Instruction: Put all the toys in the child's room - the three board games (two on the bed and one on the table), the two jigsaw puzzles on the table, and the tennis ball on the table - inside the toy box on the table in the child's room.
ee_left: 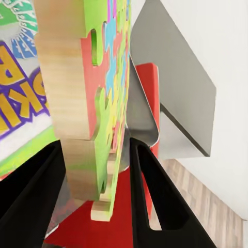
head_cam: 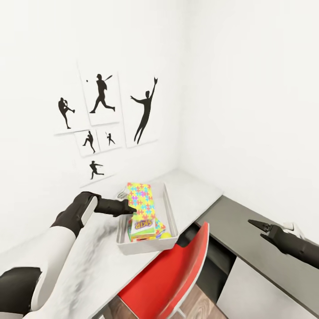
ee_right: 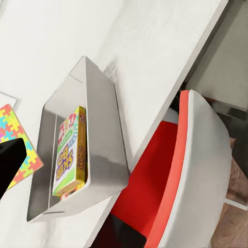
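Left hand (head_cam: 128, 207) grips a jigsaw puzzle (head_cam: 141, 200) above the toy box (head_cam: 170, 212) on the surface (head_cam: 195, 188); right hand (head_cam: 261, 230) hangs open. Left wrist: fingers (ee_left: 155, 201) clamp the puzzle edge. Right wrist: the Skip-Bo board game (ee_right: 71, 155) stands inside the box.

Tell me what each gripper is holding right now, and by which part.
The left gripper pinches a jigsaw puzzle by its edge, over the toy box. The right gripper is open and holds nothing.
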Available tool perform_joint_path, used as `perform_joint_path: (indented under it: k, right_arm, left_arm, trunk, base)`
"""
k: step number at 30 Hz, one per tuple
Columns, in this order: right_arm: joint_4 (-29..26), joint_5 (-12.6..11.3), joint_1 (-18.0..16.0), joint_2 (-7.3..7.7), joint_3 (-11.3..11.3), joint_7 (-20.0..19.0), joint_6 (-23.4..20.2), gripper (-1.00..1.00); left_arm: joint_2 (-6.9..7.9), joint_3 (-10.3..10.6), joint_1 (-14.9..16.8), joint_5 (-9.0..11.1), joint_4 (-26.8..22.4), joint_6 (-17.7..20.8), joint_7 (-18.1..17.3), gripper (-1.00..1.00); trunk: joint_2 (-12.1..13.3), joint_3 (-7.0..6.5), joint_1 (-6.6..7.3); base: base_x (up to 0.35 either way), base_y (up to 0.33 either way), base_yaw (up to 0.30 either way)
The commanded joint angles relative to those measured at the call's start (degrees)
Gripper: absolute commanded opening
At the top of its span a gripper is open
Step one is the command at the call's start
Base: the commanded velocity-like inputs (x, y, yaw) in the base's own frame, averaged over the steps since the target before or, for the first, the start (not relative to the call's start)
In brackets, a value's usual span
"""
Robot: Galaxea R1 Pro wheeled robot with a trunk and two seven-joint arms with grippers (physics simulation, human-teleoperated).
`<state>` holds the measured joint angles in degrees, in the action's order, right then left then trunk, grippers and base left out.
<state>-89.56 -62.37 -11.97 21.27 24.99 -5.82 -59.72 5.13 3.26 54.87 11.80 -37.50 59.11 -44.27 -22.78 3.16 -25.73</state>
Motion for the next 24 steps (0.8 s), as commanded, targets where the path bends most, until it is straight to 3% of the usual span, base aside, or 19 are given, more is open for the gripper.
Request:
perform_joint_path:
  k: [1,7,11,13,24]
  right_arm:
    - [0.0,0.6,-0.1,0.00,0.1,-0.6,-0.3,1.00]
    - [0.0,0.6,-0.1,0.00,0.1,-0.6,-0.3,1.00]
    - [0.0,0.6,-0.1,0.00,0.1,-0.6,-0.3,1.00]
    - [0.0,0.6,-0.1,0.00,0.1,-0.6,-0.3,1.00]
    - [0.1,0.6,-0.1,0.00,0.2,-0.5,-0.3,1.00]
  left_arm:
    - [0.07,0.2,0.1,0.6,0.0,0.4,0.2,-1.00]
    - [0.01,1.0,0.1,0.6,0.1,0.4,0.2,-1.00]
    - [0.05,5.7,0.1,0.7,0.2,0.3,0.2,-1.00]
    - [0.05,6.6,0.1,0.7,0.3,0.0,0.3,-1.00]
    - [0.14,7.0,0.1,0.8,2.8,-0.3,0.3,-1.00]
  trunk:
    - [-0.1,0.13,-0.06]
    - [-0.1,0.13,-0.06]
    - [-0.1,0.13,-0.06]
    - [-0.1,0.13,-0.06]
    - [-0.1,0.15,-0.06]
  base:
    - [0.106,0.001,0.000]
    - [0.029,-0.120,0.000]
    - [0.003,-0.110,0.000]
    - [0.001,-0.022,0.000]
    - [0.000,-0.002,0.000]
